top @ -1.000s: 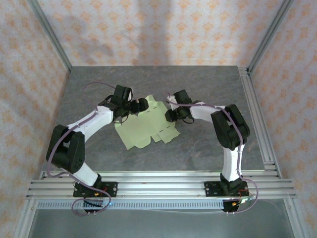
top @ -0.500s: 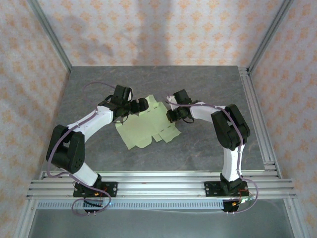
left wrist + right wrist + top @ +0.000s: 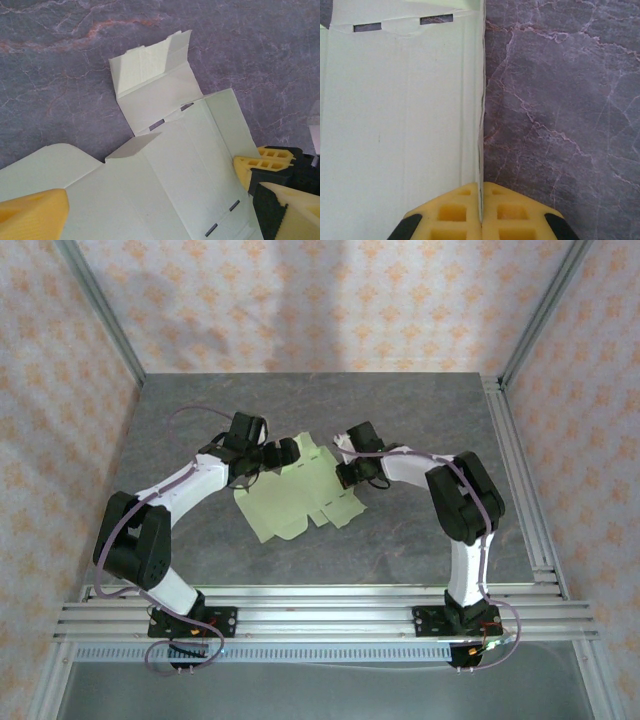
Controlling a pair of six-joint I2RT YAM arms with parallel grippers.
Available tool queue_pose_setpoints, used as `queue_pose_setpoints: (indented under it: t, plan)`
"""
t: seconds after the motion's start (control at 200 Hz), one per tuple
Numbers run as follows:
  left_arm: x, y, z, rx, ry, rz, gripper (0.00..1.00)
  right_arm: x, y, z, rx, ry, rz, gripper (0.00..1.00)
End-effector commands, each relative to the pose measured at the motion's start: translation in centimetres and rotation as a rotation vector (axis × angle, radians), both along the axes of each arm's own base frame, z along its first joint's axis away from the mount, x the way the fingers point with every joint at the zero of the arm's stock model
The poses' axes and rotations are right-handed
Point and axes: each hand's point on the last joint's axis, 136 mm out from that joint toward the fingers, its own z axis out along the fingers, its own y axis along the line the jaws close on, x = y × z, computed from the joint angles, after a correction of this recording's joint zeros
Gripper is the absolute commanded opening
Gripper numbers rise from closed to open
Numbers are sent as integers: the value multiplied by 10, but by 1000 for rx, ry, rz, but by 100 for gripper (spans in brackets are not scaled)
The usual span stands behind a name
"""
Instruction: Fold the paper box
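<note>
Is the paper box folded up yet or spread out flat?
Spread, not folded: the paper box lies as an open die-cut sheet on the table, flaps out. The right gripper is shut on its edge.

Black base plates (image 3: 195, 620) sit on the silver rail (image 3: 320, 602); beyond it the left arm (image 3: 180, 490) and right arm (image 3: 405, 468) are white shells with bulky black joints, each trailed by a thin lilac cable (image 3: 195, 410). The left gripper (image 3: 162, 190) and right gripper (image 3: 481, 192) carry yellow wedge fingers (image 3: 452, 212) on black mounts, the right pair pierced by square holes
</note>
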Motion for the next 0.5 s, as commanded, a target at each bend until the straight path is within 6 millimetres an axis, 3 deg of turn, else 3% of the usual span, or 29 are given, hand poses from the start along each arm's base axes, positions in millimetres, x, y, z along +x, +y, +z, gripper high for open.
queue_pose_setpoints:
  t: [0.0, 0.145, 0.385, 0.496]
  plan:
    - [3, 11, 5, 13, -29, 26, 96, 7, -7, 29, -67, -94, -3, 0]
    - [5, 20, 10, 10, -43, 53, 97, 8, -15, 44, -154, -165, 12, 0]
    - [7, 35, 13, 15, -47, 88, 97, 11, -31, 63, -495, -404, 43, 0]
    - [9, 43, 11, 3, -46, 113, 97, 10, -27, 73, -633, -543, 72, 0]
